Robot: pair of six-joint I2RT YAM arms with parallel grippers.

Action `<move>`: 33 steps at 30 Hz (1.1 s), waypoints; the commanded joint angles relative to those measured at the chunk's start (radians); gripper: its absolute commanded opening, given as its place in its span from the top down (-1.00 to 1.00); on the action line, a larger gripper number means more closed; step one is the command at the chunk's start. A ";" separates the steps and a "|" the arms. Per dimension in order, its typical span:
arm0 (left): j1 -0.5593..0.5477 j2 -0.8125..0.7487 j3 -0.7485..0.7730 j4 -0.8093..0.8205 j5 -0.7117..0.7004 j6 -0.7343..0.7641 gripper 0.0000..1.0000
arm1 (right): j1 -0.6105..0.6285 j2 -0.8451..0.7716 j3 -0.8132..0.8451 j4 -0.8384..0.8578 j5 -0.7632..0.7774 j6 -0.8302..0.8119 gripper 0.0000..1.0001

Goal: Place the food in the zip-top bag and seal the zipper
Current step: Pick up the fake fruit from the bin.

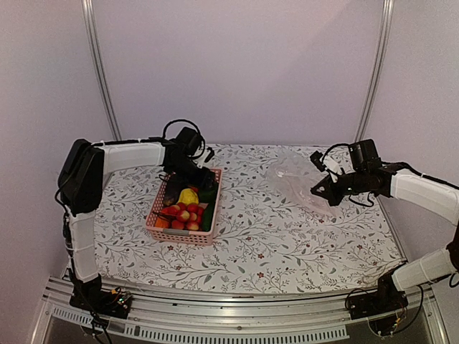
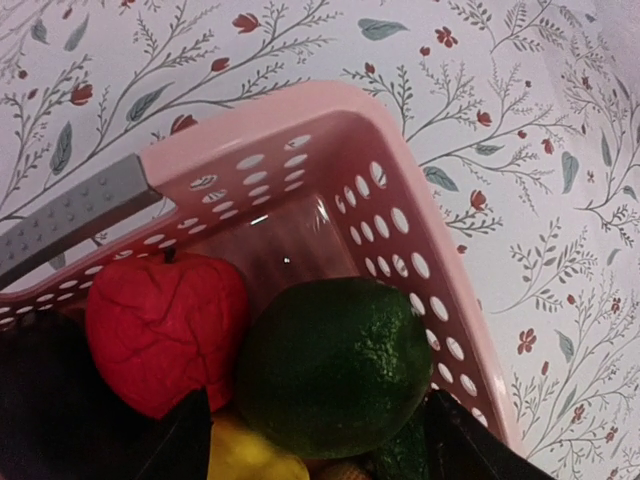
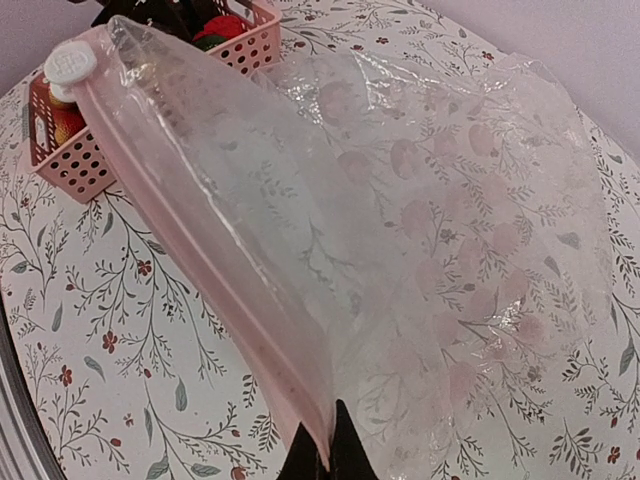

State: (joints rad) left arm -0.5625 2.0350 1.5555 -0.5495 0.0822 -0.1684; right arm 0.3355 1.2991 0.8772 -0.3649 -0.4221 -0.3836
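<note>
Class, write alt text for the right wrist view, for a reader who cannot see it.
The right arm's jaws, shut, pinch the pale pink zipper of the clear zip-top bag, whose strip runs diagonally to a white slider at upper left. Behind it sits a pink basket of food on the floral table.

Two matching arms here. The left arm (image 1: 133,154) has white casing, perhaps a cloth sleeve, hard to say from this far back, with a chunky black block (image 1: 80,175) at one joint. The right arm (image 1: 423,192) is the same, with white links running into a black wrist. Thin black cables (image 1: 183,127) loop off each wrist, and more wires bunch around the black bases (image 1: 100,299). The left gripper (image 1: 197,178) is black. So is the right gripper (image 1: 317,192), its fingertips (image 3: 345,455) tapering to dark narrow points.
</note>
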 commanded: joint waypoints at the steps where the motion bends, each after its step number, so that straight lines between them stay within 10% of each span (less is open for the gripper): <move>1: -0.001 0.081 0.066 -0.041 -0.007 0.072 -0.45 | 0.004 -0.014 -0.011 0.014 -0.001 -0.014 1.00; 12: -0.005 0.136 0.135 -0.047 -0.003 0.087 -0.12 | 0.004 -0.014 -0.013 0.015 0.012 -0.013 1.00; 23: -0.059 -0.214 0.017 -0.015 -0.195 0.068 0.17 | 0.004 -0.010 0.083 -0.117 0.013 -0.006 1.00; 33: -0.296 -0.519 -0.236 0.459 -0.167 0.010 0.28 | 0.006 -0.007 0.199 -0.271 -0.014 0.009 1.00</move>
State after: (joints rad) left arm -0.7395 1.5574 1.4223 -0.3611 -0.1043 -0.1196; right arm 0.3355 1.2987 1.0237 -0.5419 -0.4175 -0.3824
